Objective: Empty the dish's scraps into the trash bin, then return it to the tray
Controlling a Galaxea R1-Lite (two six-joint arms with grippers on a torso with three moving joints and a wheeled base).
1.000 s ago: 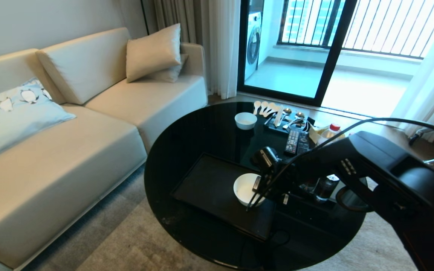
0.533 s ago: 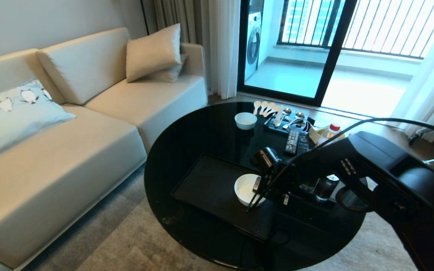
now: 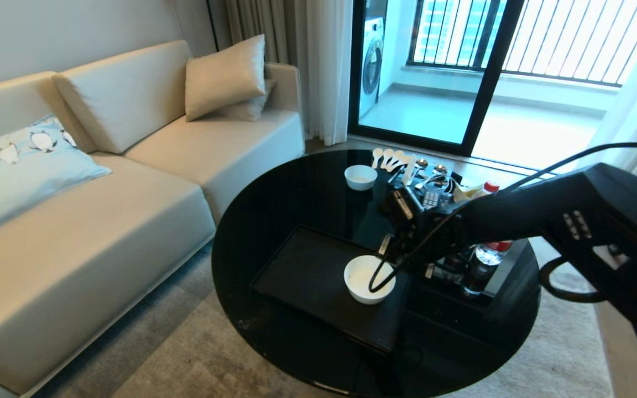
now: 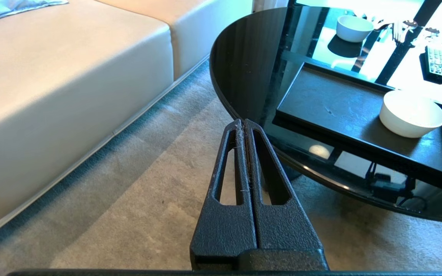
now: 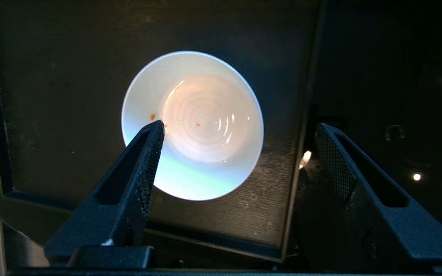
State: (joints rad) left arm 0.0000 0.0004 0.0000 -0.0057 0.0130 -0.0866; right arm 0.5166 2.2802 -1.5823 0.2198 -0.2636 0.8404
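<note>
The bowl (image 3: 369, 278) sits upright on the tray (image 3: 307, 276), at its right end on the tabletop (image 3: 296, 193). The right pincer (image 5: 240, 128) hangs above it, fingers spread, gripping nothing. The left pincer (image 4: 244, 124), pressed together, hangs over the carpet (image 4: 136, 199).

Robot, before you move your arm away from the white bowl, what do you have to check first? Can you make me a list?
1. The dish sits flat inside the tray: ok.
2. The right gripper has let go, its jaws wide apart and above the dish: ok.
3. The scraps are tipped out: mostly ok, only a few tiny orange specks cling inside.
4. The dish is clear of the tray's rim: ok, though it sits near one corner.
5. The bottles beside the arm are out of its way: cannot tell.
6. The left gripper is parked, shut, off the round table: ok.
</note>
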